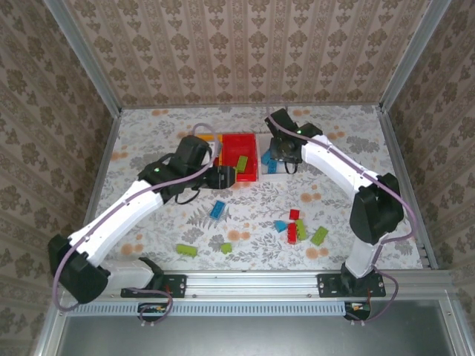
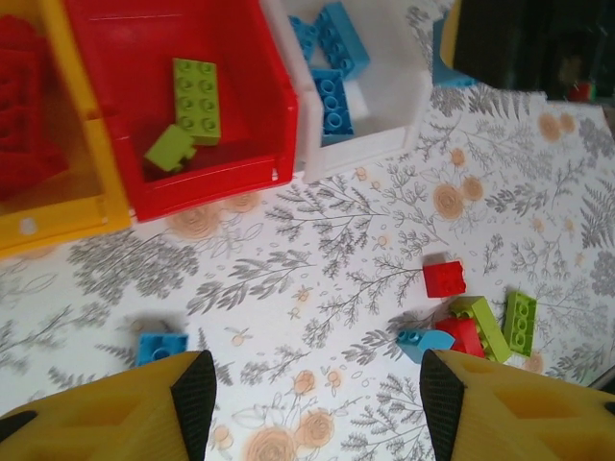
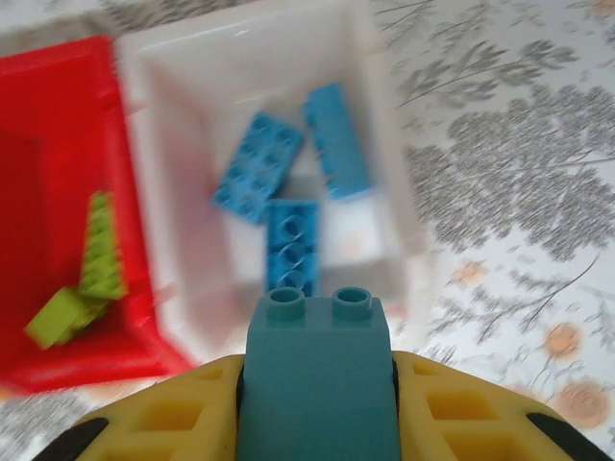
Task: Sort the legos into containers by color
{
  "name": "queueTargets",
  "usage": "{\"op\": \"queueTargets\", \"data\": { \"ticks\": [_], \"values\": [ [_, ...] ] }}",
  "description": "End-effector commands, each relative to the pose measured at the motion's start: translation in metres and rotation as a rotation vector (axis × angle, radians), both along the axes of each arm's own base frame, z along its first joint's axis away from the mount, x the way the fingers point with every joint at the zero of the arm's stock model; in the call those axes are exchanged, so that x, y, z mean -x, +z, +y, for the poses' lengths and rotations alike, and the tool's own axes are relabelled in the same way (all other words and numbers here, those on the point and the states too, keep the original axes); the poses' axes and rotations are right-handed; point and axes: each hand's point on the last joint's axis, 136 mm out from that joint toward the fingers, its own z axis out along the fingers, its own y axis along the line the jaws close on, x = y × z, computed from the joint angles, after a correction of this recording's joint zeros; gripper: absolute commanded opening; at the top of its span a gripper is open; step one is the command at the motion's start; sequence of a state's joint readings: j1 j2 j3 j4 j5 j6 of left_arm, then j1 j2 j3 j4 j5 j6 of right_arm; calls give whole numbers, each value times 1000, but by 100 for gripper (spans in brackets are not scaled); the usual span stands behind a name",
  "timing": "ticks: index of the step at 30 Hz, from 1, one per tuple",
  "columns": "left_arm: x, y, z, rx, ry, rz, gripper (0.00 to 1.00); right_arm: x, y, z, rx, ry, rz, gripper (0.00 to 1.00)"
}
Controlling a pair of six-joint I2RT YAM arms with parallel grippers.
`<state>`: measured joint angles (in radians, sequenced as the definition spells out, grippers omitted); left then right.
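Right gripper (image 3: 317, 415): pinching a light blue studded plastic brick (image 3: 317, 370) between its yellow fingers. The studs point to 12 o'clock in the wrist view, over the near wall of the white open-topped plastic bin (image 3: 173, 115). We count three more light blue bricks (image 3: 288, 192) lying inside that bin.

Just beside it at 9 o'clock is the red open-topped plastic bin (image 2: 125, 58), holding two lime green bricks (image 2: 197, 96). Further toward 9 o'clock, the yellow-orange plastic bin (image 2: 67, 216) holds red bricks (image 2: 24, 125).

Left gripper (image 2: 317, 403): fingers spread, nothing between them, hanging over the flower-printed table (image 1: 148, 133) at 6 o'clock of the red bin.

Loose on the table in the top view:
- a single blue brick (image 1: 217, 210) at 6 o'clock of the left gripper
- two green pieces (image 1: 186, 250) toward 7 o'clock
- a mixed cluster of red, blue and green (image 1: 297, 228) at 5 o'clock of the white bin
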<state>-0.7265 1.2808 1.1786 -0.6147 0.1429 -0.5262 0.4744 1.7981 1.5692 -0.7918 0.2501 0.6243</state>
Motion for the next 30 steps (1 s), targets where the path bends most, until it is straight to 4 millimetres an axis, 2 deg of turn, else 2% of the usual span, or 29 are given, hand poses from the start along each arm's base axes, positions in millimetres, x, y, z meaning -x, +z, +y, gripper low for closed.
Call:
{"op": "queueTargets", "data": {
  "ticks": [1,7,10,14,19,21,25,30],
  "values": [
    [-11,9,-26,18,-53,-53,61,-8,-21,-1,46,94,71,22],
    [-17,-17,-48,-26,-92,-9,61,-28,-46,-1,75,87,140,22],
    [-14,-30,-49,-71,-106,11,61,-29,-56,-3,93,60,176,23],
    [-7,-46,-39,-128,-97,42,62,-25,-68,-9,125,24,211,27],
    [7,-57,-27,-143,-99,69,63,-21,-74,-9,128,17,226,46],
    [12,-60,-24,-149,-108,77,63,-21,-71,-5,120,23,217,51],
    [20,-63,-27,-153,-150,76,63,-21,-49,5,96,43,163,58],
    [33,-65,-52,-127,-258,82,64,-14,-14,6,63,31,103,59]
  ]
}}
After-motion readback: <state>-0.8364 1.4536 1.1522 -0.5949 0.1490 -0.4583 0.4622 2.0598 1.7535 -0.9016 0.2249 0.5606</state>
